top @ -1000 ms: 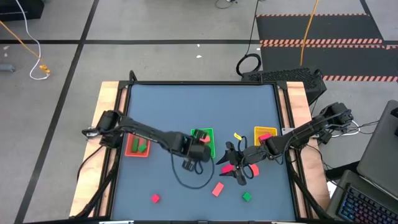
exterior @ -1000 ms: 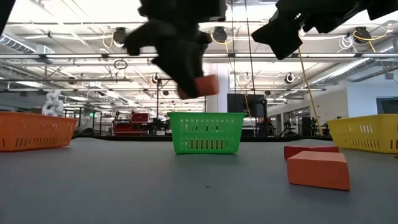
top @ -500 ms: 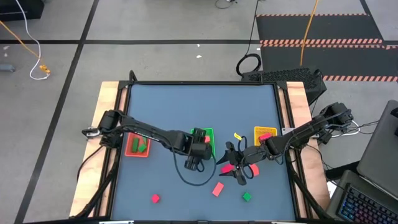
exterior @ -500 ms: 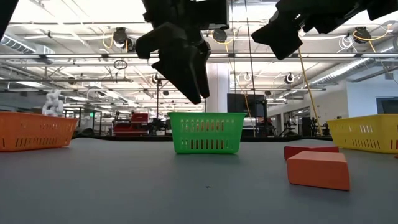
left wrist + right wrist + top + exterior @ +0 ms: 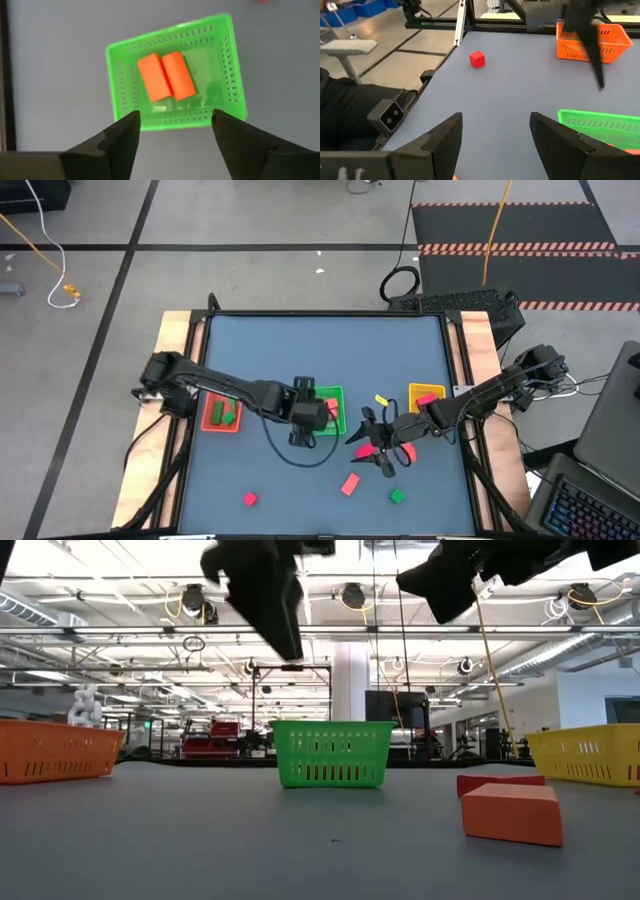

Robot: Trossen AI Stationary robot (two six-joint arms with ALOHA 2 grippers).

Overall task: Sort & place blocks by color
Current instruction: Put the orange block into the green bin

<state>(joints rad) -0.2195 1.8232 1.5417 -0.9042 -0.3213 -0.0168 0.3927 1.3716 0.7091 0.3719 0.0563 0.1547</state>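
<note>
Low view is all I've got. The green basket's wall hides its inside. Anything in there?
Observer: Two orange blocks lie side by side in the green basket.
Operator: Is whatever hangs over it gripping anything?
Observer: No. That is the left hand, open and empty above the basket.
Operator: Any bin with the wrong colour in it?
Observer: Yes. The orange basket holds green blocks.
</note>
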